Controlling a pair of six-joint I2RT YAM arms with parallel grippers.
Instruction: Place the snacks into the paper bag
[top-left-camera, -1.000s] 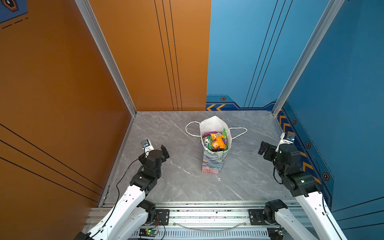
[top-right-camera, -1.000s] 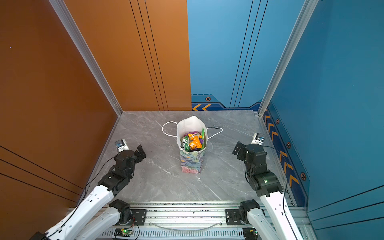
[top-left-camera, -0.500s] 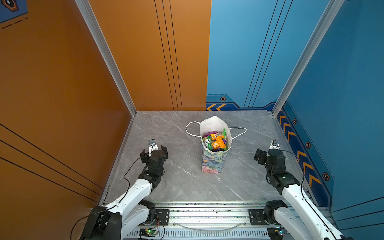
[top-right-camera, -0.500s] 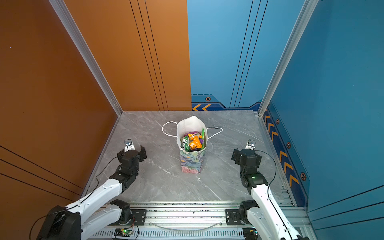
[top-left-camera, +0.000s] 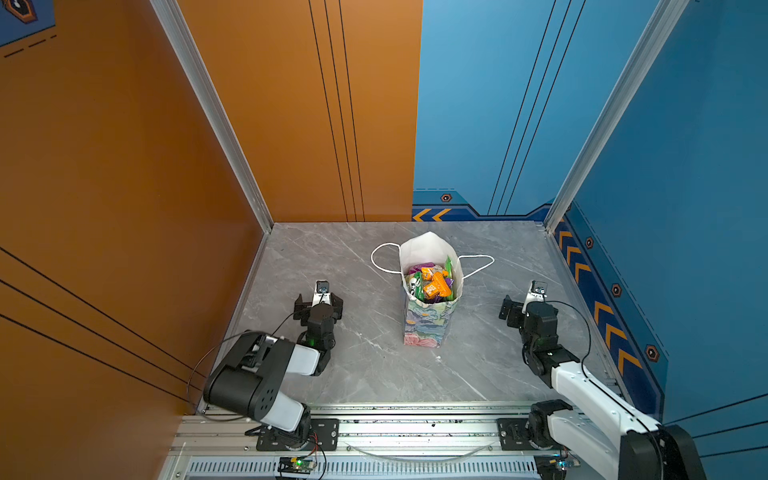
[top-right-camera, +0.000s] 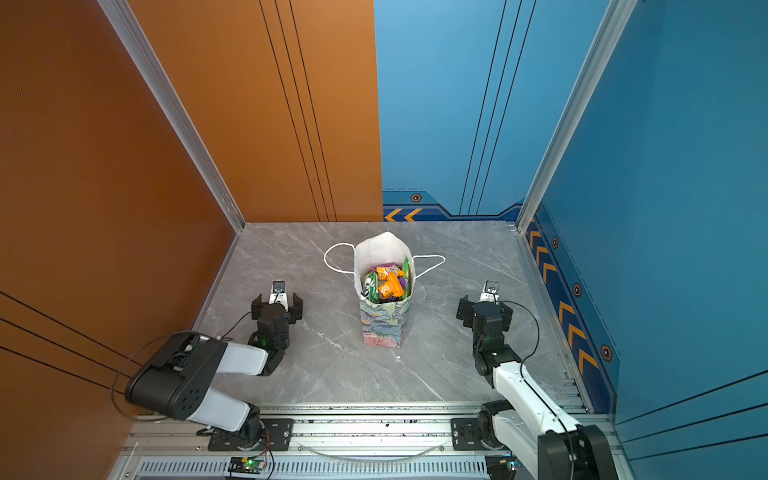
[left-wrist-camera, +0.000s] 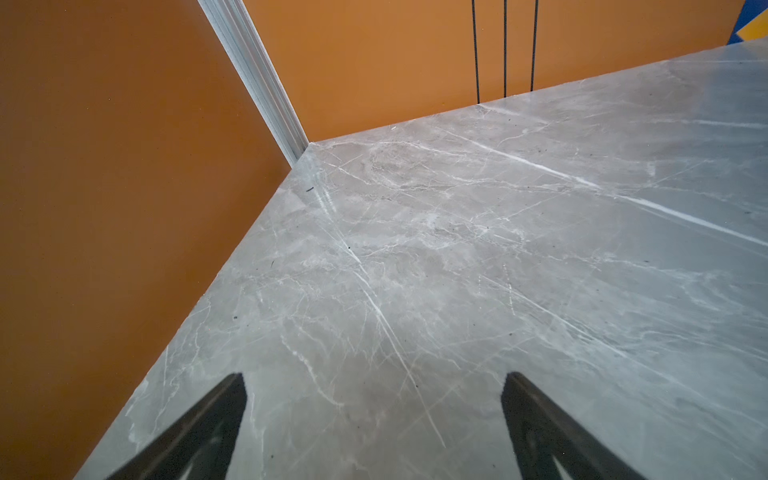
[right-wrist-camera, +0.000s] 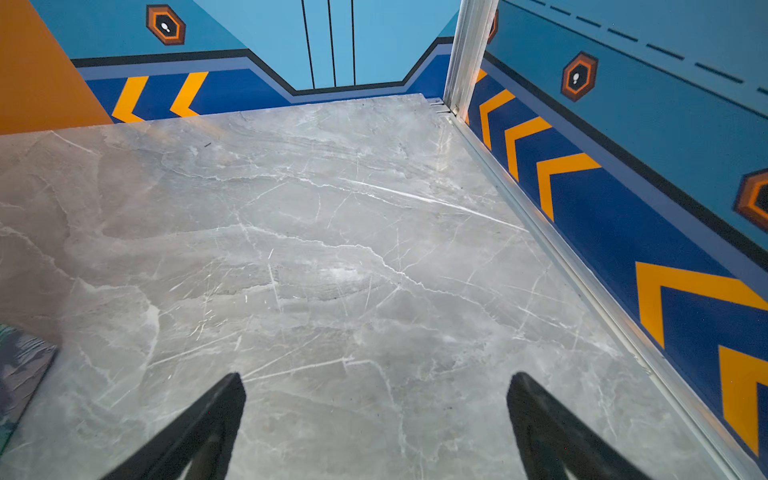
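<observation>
One paper bag (top-left-camera: 428, 324) stands upright at the middle of the counter (top-left-camera: 365, 365). The snacks (top-left-camera: 432, 282) are heaped inside it, too jumbled to count. Two tools, both spread wide and holding nothing: the left tool (top-left-camera: 318, 307) at the bag's 9 o'clock, the right tool (top-right-camera: 484, 309) at its 3 o'clock.

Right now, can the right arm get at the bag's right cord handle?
Probably yes: the right arm sits beside the paper bag, jaws open and empty, bare table between them, and the cord handle sticks out toward it.
</observation>
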